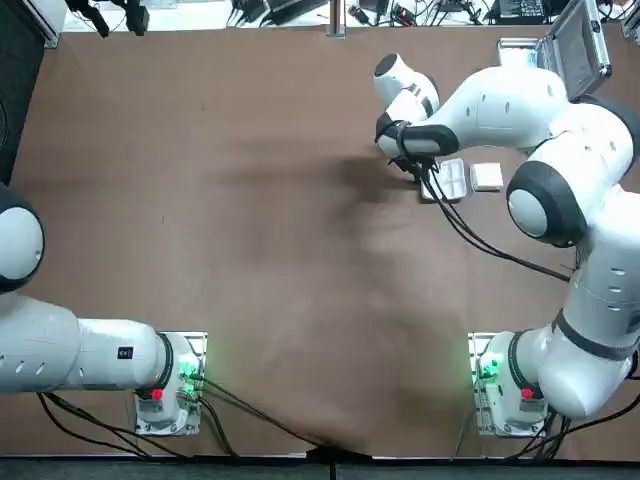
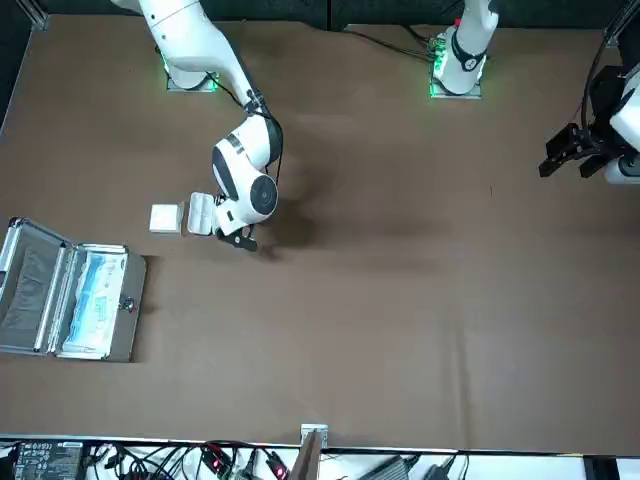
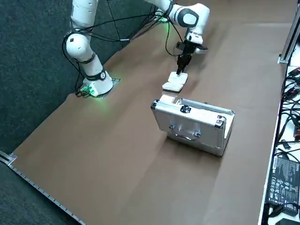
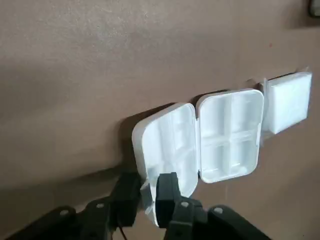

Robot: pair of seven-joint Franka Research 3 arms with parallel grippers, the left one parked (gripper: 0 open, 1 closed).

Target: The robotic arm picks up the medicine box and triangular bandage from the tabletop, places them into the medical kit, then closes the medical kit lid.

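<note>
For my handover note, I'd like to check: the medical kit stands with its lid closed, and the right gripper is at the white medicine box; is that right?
Not quite: the medical kit's lid is open, as the front view shows. The right gripper is indeed at the white medicine box.

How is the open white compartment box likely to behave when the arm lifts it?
The compartment box looks like thin molded plastic, so each half should be stiff and probably light. Its two halves meet at a narrow hinge line, so it may fold or swing there. The right gripper is at one half's outer end, so the other half would likely sag or tilt.
</note>
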